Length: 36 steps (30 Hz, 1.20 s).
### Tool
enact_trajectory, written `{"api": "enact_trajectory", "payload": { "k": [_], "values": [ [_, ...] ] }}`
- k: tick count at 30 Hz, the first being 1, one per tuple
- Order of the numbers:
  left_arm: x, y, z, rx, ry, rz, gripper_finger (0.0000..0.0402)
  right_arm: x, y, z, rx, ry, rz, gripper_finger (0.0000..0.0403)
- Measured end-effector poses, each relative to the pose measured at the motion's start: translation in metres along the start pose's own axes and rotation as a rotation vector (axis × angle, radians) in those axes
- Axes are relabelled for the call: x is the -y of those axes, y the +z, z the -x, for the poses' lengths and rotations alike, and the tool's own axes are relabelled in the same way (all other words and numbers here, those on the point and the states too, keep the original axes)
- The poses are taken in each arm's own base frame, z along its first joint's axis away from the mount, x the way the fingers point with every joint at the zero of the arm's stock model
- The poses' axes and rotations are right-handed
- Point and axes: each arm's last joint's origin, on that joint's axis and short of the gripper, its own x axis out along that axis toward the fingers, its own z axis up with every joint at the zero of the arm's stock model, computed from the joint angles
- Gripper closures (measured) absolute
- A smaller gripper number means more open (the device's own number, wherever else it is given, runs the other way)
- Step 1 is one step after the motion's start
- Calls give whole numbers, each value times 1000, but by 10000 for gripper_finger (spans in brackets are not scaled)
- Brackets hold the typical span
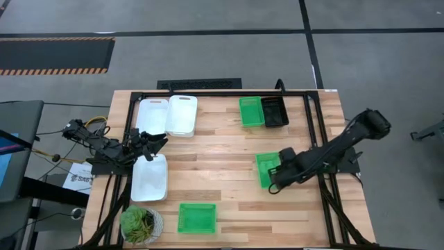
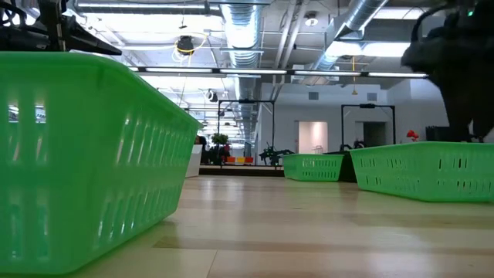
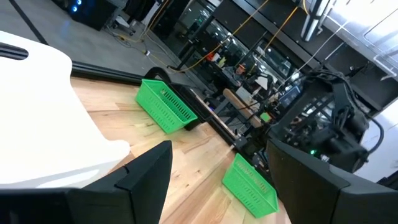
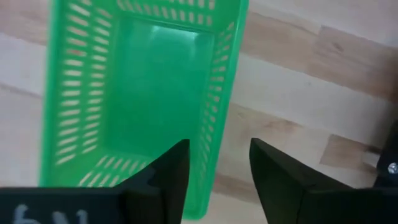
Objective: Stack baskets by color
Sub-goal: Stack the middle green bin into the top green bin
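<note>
**Right gripper lining up on a green basket wall**

Right gripper is hanging directly over the long side wall of the green basket at the right-middle of the table, fingers parted with that wall sitting between them, one finger inside the basket and one outside. Nothing is being gripped yet; the basket is resting flat on the wood.

Judging by the slotted walls and thin rim, this is a light plastic thing, stiff enough to lift by one wall but likely to tilt or swing if pinched far off centre. A bite midway along the long wall, down past the rim, looks safest; smooth plastic could slip in a shallow hold.

Beyond the gripper, toward the far edge, a second green basket is sitting just beside a black basket. A third green one is lying toward the near edge, well apart.

Left gripper is waiting across the table with fingers wide, between the white basket and two more white baskets, with a potted plant farther toward the near edge.
</note>
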Motion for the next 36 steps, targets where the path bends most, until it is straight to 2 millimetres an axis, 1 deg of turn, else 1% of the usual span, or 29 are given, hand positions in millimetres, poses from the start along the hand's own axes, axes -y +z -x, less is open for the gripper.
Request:
{"api": "enact_trajectory", "payload": {
  "k": [5, 10, 13, 16, 19, 22, 26, 29, 31, 36],
  "values": [
    [0, 0, 0, 0, 1, -6, 152, -7, 1, -10, 25, -34, -10, 191],
    [0, 0, 0, 0, 2, -9, 152, -6, 10, -14, 60, -44, -2, 201],
    [0, 0, 0, -2, 0, -9, 152, -1, 15, -18, 55, -19, 0, 212],
    [0, 0, 0, -4, -3, -9, 152, 10, 18, -30, 45, 28, -31, 221],
    [0, 0, 0, -5, -3, -10, 152, 19, 19, -37, 39, 82, -67, 226],
    [0, 0, 0, -5, -3, -10, 152, 22, 19, -39, 32, 143, -83, 230],
    [0, 0, 0, -5, -2, -11, 152, 23, 18, -43, 31, 147, -89, 241],
    [0, 0, 0, -5, -2, -11, 152, 23, 17, -48, 31, 130, -97, 260],
    [0, 0, 0, -5, -2, -11, 152, 22, 16, -51, 21, 129, -98, 279],
    [0, 0, 0, -5, -1, -12, 152, 19, 14, -56, 8, 131, -97, 348]
  ]
}}
